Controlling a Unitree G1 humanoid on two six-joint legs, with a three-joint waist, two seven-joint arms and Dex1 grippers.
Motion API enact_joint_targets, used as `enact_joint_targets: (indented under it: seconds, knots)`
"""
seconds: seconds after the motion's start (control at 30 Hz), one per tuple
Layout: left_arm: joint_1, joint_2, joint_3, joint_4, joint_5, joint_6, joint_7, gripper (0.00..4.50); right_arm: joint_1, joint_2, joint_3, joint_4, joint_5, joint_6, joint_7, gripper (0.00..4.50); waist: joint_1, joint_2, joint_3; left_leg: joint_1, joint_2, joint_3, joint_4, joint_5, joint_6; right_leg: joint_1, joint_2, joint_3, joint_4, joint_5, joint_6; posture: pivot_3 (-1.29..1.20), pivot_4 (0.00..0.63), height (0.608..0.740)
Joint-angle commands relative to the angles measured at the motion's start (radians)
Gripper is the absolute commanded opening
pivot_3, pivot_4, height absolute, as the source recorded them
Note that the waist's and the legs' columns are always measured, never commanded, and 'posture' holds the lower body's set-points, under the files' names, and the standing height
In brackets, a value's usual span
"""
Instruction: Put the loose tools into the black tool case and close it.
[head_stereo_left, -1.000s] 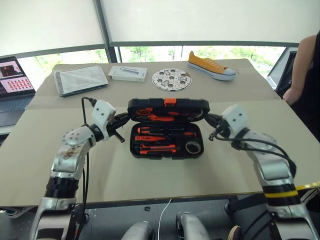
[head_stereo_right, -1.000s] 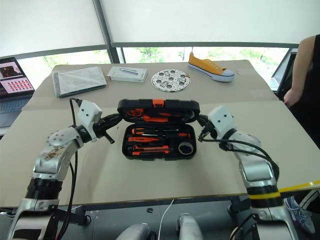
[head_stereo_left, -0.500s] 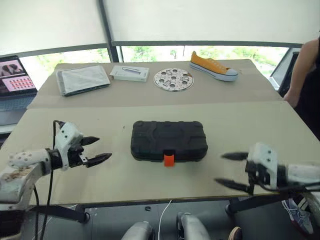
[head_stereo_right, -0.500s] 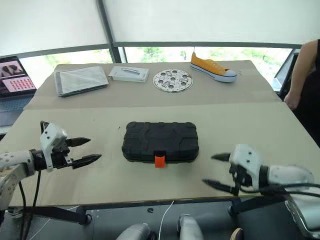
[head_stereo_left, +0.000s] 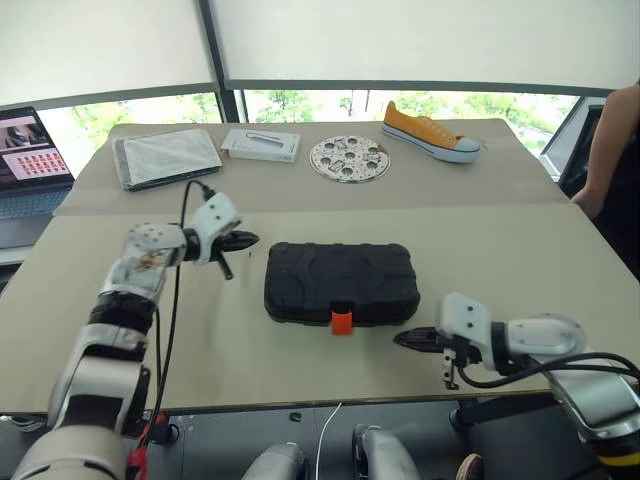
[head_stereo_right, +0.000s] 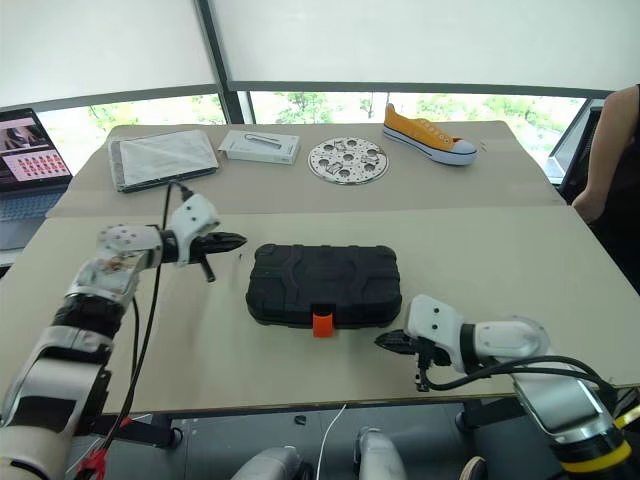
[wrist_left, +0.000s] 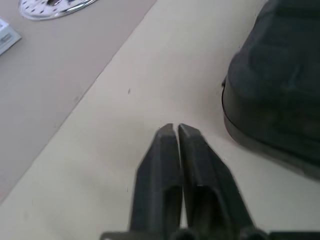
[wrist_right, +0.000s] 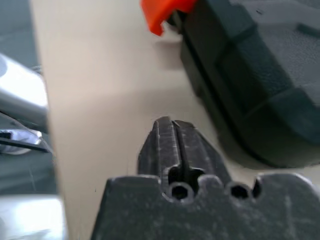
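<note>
Case contents hidden — lid down, so no loose tools can be seen. Right arm cut off at the near right edge of the frame; a person at the far right side is mostly cropped.

Near edge of the table (head_stereo_left: 250, 370): right gripper (head_stereo_left: 402, 339) sits low over the surface, fingers pressed together, empty, tip aimed toward the case's near right corner, just beside it but apart. In the right wrist view the closed fingers (wrist_right: 170, 145) stop short of the case wall, with the orange latch (head_stereo_left: 342, 320) further along that wall.

Middle of the table: black tool case (head_stereo_left: 341, 282) lies flat and closed, long axis running left–right, latch centred on its near side, facing the robot.

Left gripper (head_stereo_left: 250, 240) is off the case's far left corner, fingers shut together, holding nothing, pointing right toward the case with a small gap between.

Far edge: grey flat pouch (head_stereo_left: 165, 157), white box (head_stereo_left: 260, 145), round perforated disc (head_stereo_left: 349, 159), yellow sneaker (head_stereo_left: 432, 133). Laptop (head_stereo_left: 30, 160) off the far left corner, partly cut off.
</note>
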Motion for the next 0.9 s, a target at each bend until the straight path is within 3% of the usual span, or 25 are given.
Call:
enact_joint_targets:
  seconds: [0.03, 0.23, 0.4, 0.57, 0.7, 0.77, 0.9]
  knots:
    - [-0.055, -0.011, -0.055, 0.111, 0.103, -0.155, 0.034, 0.08, -0.06, 0.029, 0.024, 0.04, -0.071, -0.024, -0.057, 0.04, -0.005, 0.0, 0.0, -0.001, 0.0, 0.0, 0.0, 0.0, 0.0, 0.0, 0.0, 0.0, 0.0, 0.0, 0.0, 0.0, 0.15, 0.737]
    - [-0.019, -0.007, -0.092, 0.091, 0.112, -0.319, -0.128, 0.08, -0.164, 0.075, -0.001, 0.203, -0.191, -0.052, -0.198, 0.04, -0.005, 0.0, 0.0, -0.005, 0.0, 0.001, 0.003, 0.0, 0.0, -0.006, 0.0, 0.002, 0.002, 0.0, 0.0, 0.0, 0.15, 0.737]
    - [0.042, 0.045, -0.045, -0.075, 0.027, -0.249, -0.275, 0.08, -0.147, 0.051, -0.046, 0.213, -0.155, -0.061, -0.163, 0.04, -0.003, 0.0, 0.0, -0.01, 0.0, 0.001, 0.005, 0.0, 0.001, -0.01, 0.0, 0.001, 0.002, 0.0, 0.0, 0.0, 0.15, 0.737]
    - [0.011, 0.081, 0.063, -0.26, -0.148, 0.051, -0.372, 0.08, -0.053, 0.003, -0.147, 0.078, -0.003, 0.022, -0.06, 0.04, 0.001, 0.0, 0.0, -0.019, -0.001, -0.002, 0.013, -0.001, 0.002, -0.014, 0.0, 0.0, 0.003, 0.001, 0.0, 0.0, 0.15, 0.737]
    - [0.024, 0.142, 0.07, -0.507, -0.324, 0.393, -0.522, 0.08, 0.036, -0.027, -0.207, -0.048, 0.121, 0.115, -0.008, 0.04, -0.005, 0.0, 0.0, -0.02, -0.001, -0.002, 0.015, -0.001, 0.003, -0.014, 0.0, 0.0, 0.003, 0.002, 0.002, 0.0, 0.15, 0.737]
    - [0.026, 0.121, 0.064, -0.607, -0.387, 0.512, -0.512, 0.08, 0.074, -0.028, -0.212, -0.099, 0.152, 0.138, -0.005, 0.04, -0.008, 0.0, 0.0, -0.019, 0.0, -0.002, 0.015, -0.001, 0.003, -0.014, 0.0, 0.001, 0.004, 0.002, 0.002, 0.0, 0.15, 0.737]
    - [0.07, -0.011, -0.026, -0.637, -0.291, 0.446, -0.371, 0.08, 0.089, 0.0, -0.19, -0.138, 0.154, 0.149, -0.046, 0.04, -0.003, 0.001, 0.0, -0.012, 0.0, -0.002, 0.014, -0.002, 0.003, -0.007, 0.001, 0.001, 0.003, 0.002, 0.002, 0.0, 0.15, 0.737]
